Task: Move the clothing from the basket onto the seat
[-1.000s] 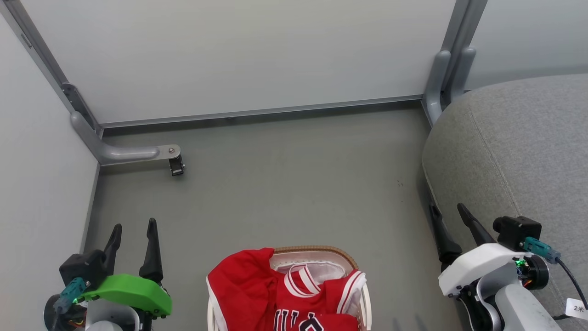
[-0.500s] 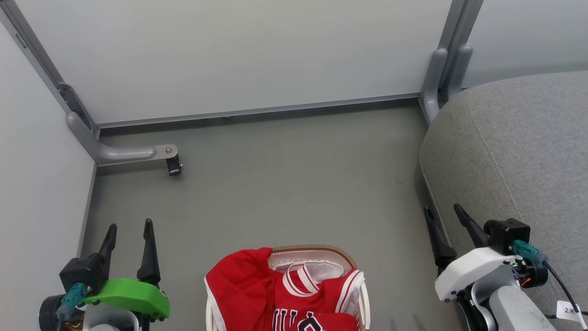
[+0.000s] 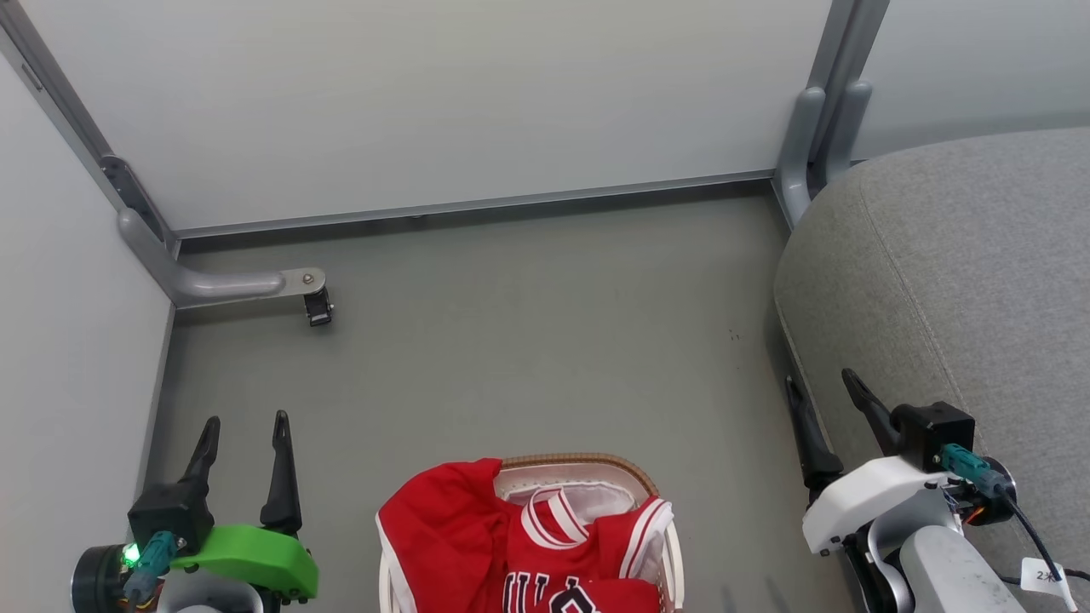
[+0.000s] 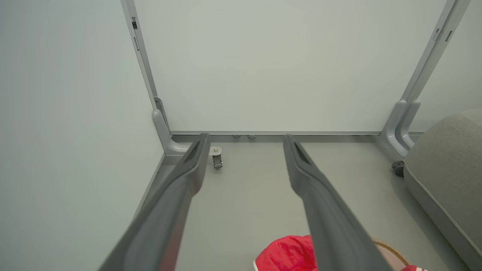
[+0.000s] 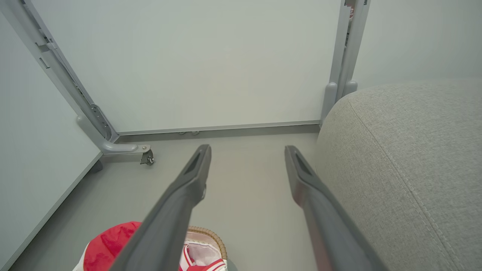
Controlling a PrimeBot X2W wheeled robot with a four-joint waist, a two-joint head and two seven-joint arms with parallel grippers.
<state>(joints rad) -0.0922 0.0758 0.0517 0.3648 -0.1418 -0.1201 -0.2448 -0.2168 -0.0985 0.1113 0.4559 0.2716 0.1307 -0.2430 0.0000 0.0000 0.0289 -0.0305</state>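
Both grippers are hanging with their fingers spread wide, holding nothing. The left gripper [image 3: 245,421] is pointing over bare grey floor [image 3: 528,340], with the laundry basket [image 3: 579,462] lying to its right and back behind its fingertips. The right gripper [image 3: 819,380] is sitting just beside the rounded corner of the grey seat [image 3: 962,272], and the basket is lying off to its left and behind.

All the clothing is lying in the basket. The red basketball jersey [image 3: 553,562] is heaped in the middle, and a plain red piece [image 3: 434,519] is drooping over the rim on the side nearer the left gripper. A white cloth lining [image 3: 579,494] is showing just ahead of the jersey's collar.

The risks, as I judge them:
- A deep pinch may be catching the lining along with the jersey, dragging the whole basket up.
- The drooping piece may be sliding onto the floor if only the jersey is lifted.
- The right arm, so close to the cushion, may be scraping it while swinging left.
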